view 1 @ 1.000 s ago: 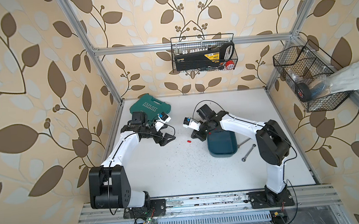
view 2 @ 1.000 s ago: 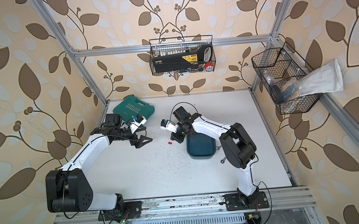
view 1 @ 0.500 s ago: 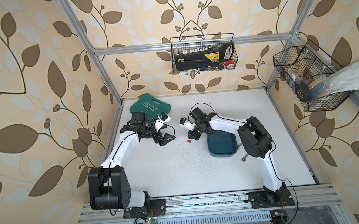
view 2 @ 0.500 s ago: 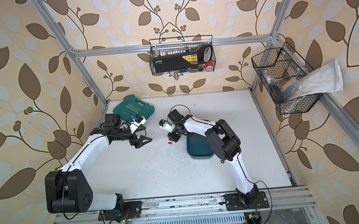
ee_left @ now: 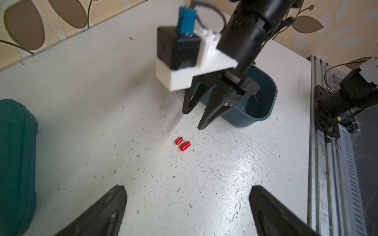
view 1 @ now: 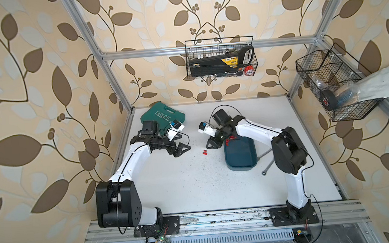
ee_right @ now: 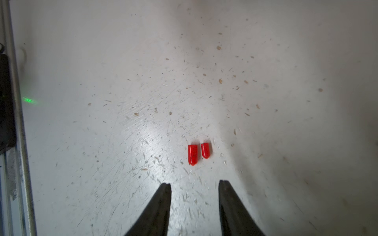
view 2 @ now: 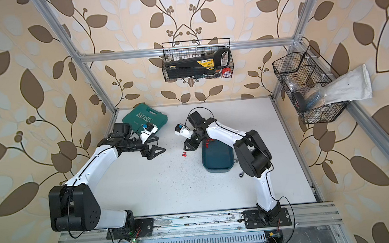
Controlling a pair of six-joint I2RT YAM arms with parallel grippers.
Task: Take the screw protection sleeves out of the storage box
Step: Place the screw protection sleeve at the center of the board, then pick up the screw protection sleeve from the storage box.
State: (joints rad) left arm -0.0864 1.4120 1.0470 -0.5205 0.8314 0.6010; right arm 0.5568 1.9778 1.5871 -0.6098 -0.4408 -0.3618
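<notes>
On the desk [ee_right: 102, 81] just beside the blue box [view 1: 239, 154], two red sleeves [ee_right: 192, 154] lie loose; more sit in its corner. The right claw [ee_right: 194, 185] is half open and empty, the left claw [ee_left: 187, 187] wide. I'd dip in slow, pinching one per go.

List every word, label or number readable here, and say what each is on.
"EXPLOIT", with a row of chevrons beneath: lid of the green tool case.
Yellow label on the black case in the wire basket: print too small to read.
Nothing else legible.
</notes>
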